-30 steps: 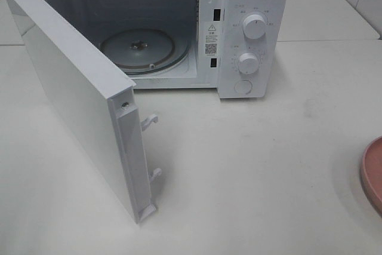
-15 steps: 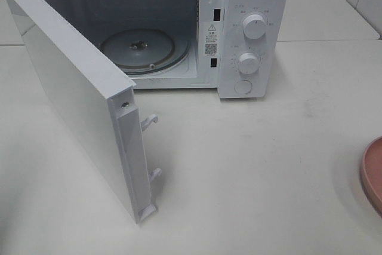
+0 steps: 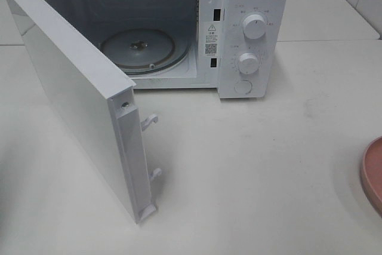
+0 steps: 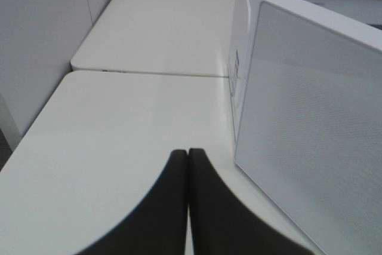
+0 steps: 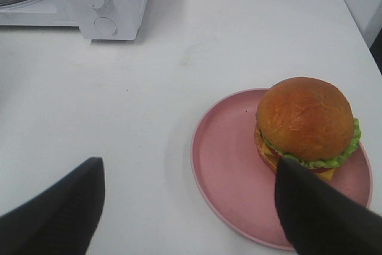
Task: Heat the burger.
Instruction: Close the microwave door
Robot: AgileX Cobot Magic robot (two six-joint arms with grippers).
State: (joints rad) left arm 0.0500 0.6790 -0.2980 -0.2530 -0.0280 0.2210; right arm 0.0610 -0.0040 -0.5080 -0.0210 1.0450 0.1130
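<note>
The burger (image 5: pixel 305 122), with a golden-brown bun, dark patty and green lettuce, sits on a pink plate (image 5: pixel 224 165) in the right wrist view. My right gripper (image 5: pixel 188 168) is open and empty, above the table just short of the plate, with one finger (image 5: pixel 59 207) over bare table and the other (image 5: pixel 316 213) over the plate beside the burger. My left gripper (image 4: pixel 188 153) is shut and empty above the table beside the microwave's open door (image 4: pixel 310 117). In the exterior high view only the plate's edge (image 3: pixel 371 171) shows; the burger and both grippers are out of frame.
The white microwave (image 3: pixel 253 4) stands at the back of the white table (image 3: pixel 250 165), its door (image 3: pixel 77 94) swung wide open toward the front left. A glass turntable (image 3: pixel 138 49) lies inside. Two knobs (image 3: pixel 255 27) and a button are on its right panel.
</note>
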